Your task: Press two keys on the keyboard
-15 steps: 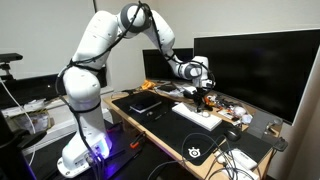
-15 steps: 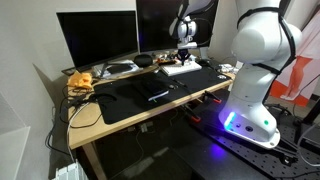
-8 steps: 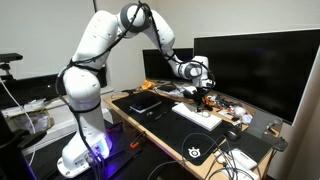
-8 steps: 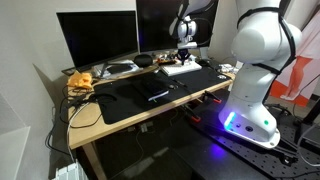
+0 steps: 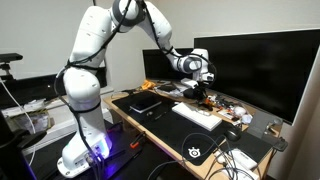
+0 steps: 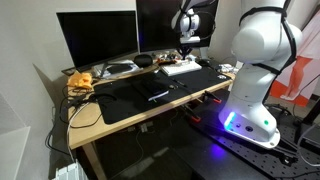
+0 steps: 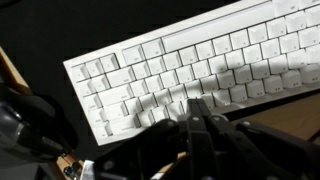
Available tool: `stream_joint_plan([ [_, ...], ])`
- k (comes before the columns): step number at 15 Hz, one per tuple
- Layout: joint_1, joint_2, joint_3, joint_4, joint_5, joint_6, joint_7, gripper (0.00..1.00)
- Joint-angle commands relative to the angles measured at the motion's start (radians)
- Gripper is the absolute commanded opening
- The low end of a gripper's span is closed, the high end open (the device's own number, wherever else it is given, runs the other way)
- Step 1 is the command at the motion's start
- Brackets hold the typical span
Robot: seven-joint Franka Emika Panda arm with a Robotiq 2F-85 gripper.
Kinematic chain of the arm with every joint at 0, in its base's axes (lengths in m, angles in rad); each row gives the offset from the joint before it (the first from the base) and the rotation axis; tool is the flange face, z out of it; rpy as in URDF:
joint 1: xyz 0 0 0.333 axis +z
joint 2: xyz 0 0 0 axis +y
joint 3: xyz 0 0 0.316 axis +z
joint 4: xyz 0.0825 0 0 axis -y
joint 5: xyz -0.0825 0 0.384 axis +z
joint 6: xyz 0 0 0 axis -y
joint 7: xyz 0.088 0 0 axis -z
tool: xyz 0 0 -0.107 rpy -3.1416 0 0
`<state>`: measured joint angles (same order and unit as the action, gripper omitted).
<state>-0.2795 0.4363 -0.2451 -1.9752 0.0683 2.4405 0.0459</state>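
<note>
Keyboard (image 5: 197, 116) on black mat (image 5: 160, 122), wooden desk (image 6: 88, 118), 2 monitors (image 6: 97, 38).

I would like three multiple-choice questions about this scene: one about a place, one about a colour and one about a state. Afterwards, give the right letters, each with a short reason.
1. Where does the keyboard lie?
A. on the floor
B. on the black mat
C. on top of a monitor

2. What colour is the keyboard?
A. red
B. green
C. white

3. How is the gripper placed?
A. above the keyboard, apart from it
B. clamped on a cup
C. resting on the floor

Answers:
1 B: in an exterior view the dark mat lies under it.
2 C: the wrist view shows white keys and a white frame.
3 A: in the wrist view the keys lie below the fingertips, untouched.
</note>
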Motion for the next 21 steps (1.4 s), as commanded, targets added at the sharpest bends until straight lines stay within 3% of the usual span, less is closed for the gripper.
stream_joint_plan([
  [1, -0.008, -0.142, -0.004, -0.115, -0.026, -0.024, -0.06, 0.0],
  [9, -0.005, -0.279, -0.018, -0.218, -0.057, -0.053, -0.103, 0.0],
  [10, -0.005, -0.288, -0.018, -0.222, -0.057, -0.065, -0.1, 0.26],
  [11, -0.005, -0.295, -0.018, -0.225, -0.054, -0.074, -0.1, 0.27],
  [12, -0.003, -0.242, -0.014, -0.187, -0.045, -0.044, -0.087, 0.07],
  [15, -0.003, -0.257, -0.014, -0.194, -0.045, -0.056, -0.087, 0.27],
  [21, -0.003, -0.258, -0.014, -0.196, -0.045, -0.057, -0.087, 0.27],
])
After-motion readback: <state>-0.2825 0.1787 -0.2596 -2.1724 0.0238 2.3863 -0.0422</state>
